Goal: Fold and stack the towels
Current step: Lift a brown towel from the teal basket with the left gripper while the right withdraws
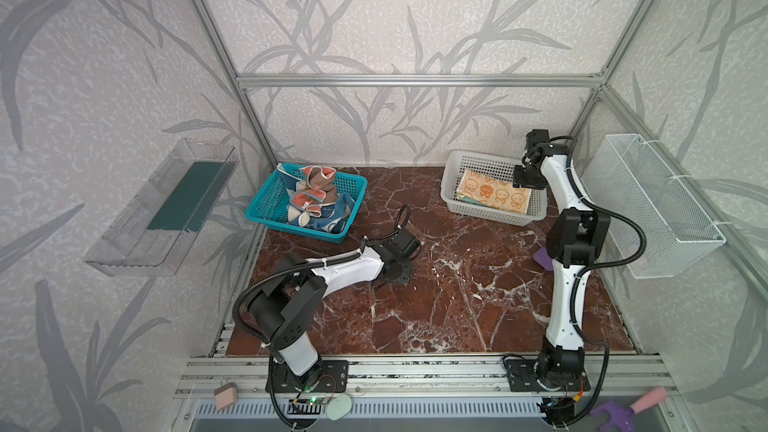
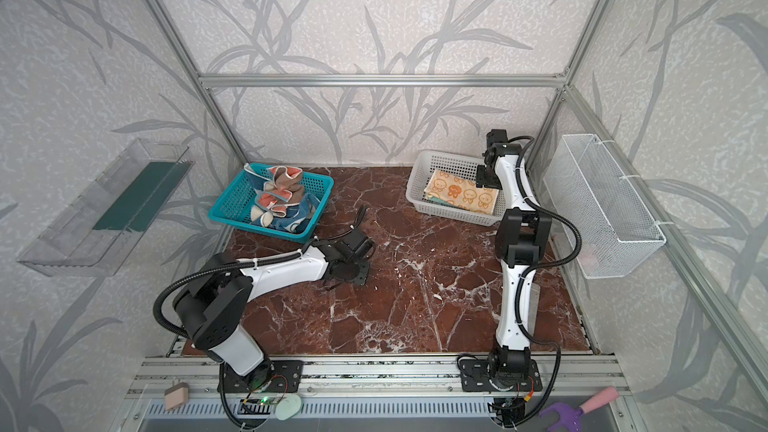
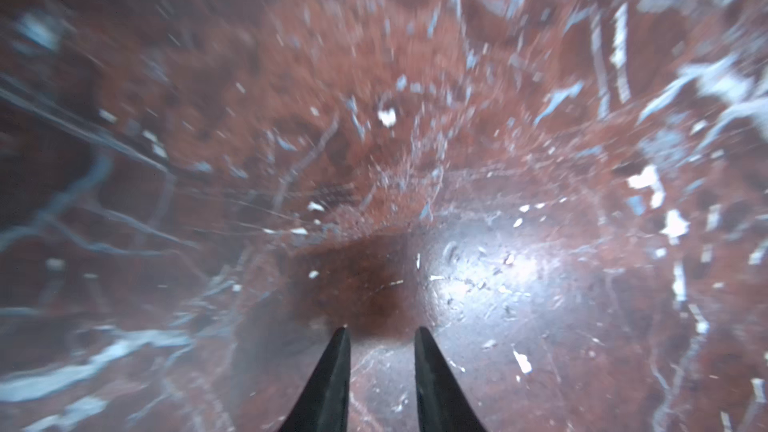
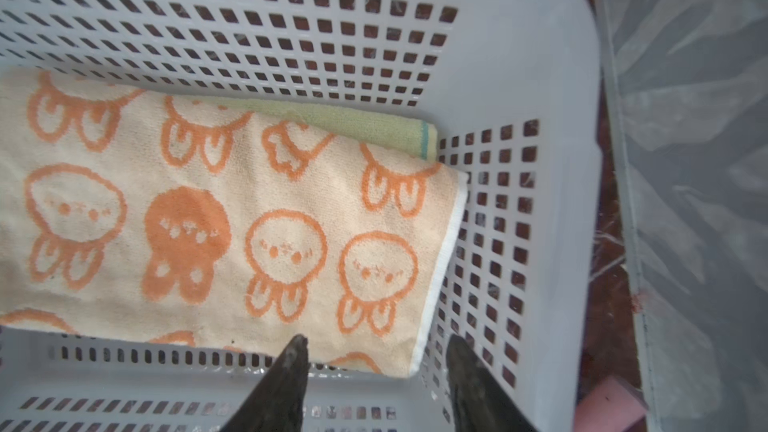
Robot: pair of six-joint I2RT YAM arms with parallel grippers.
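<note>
Back left on my surface (image 1: pixel 457 305), a teal plastic basket (image 1: pixel 259 209) holds crumpled cartoon-print towels (image 1: pixel 316 201); back right, a white plastic basket (image 1: pixel 451 184) holds a folded cream terry towel (image 1: pixel 494 195).

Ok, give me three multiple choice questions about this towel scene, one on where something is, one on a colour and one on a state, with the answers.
1. Where does the cream towel with orange figures lie?
A) in the white basket
B) on the bare table
C) in the wire basket on the wall

2. What colour is the far-left basket holding the crumpled towels?
A) white
B) teal
C) red

3. How does the right pincer stand?
A) shut on the cream towel
B) open, holding nothing
C) out of every view

Answers: 1 A, white perforated walls surround it in the right wrist view; 2 B, its mesh is plainly teal in both top views; 3 B, its fingers stand apart above the towel's corner with nothing between them.
</note>
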